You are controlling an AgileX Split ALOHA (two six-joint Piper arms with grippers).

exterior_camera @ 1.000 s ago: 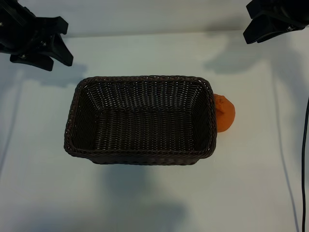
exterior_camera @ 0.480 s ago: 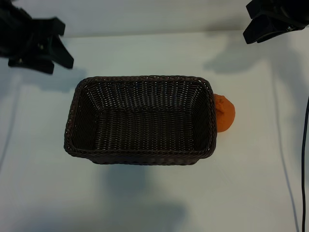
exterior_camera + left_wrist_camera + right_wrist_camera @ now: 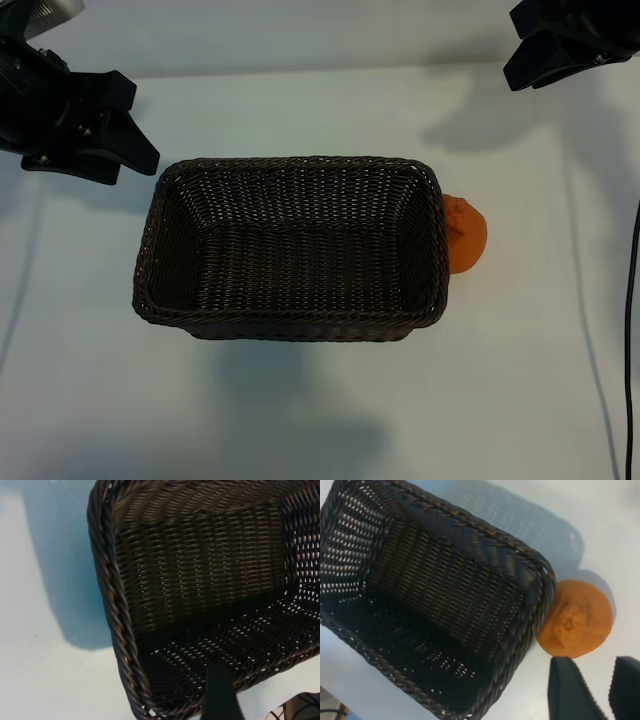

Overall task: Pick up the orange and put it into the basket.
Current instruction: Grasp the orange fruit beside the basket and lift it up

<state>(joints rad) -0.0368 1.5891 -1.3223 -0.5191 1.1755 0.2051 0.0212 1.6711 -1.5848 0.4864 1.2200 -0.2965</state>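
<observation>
The orange [image 3: 468,234] lies on the white table, touching the outside of the right end of the dark woven basket [image 3: 290,161], which has nothing in it. My right gripper [image 3: 520,48] hangs at the far right corner, well above and behind the orange. In the right wrist view its two black fingers [image 3: 568,690] stand apart with nothing between them, a little short of the orange [image 3: 577,617]. My left gripper [image 3: 130,125] hovers open just beyond the basket's far left corner. One of its fingers [image 3: 219,695] shows over the basket's rim [image 3: 107,555].
A black cable [image 3: 632,330] runs down the table's right edge. White tabletop [image 3: 300,410] surrounds the basket, with wide bare room in front of it and to the right of the orange.
My left gripper has moved nearer, closer to the basket's far left corner. The right gripper, the orange and the basket have not moved.
</observation>
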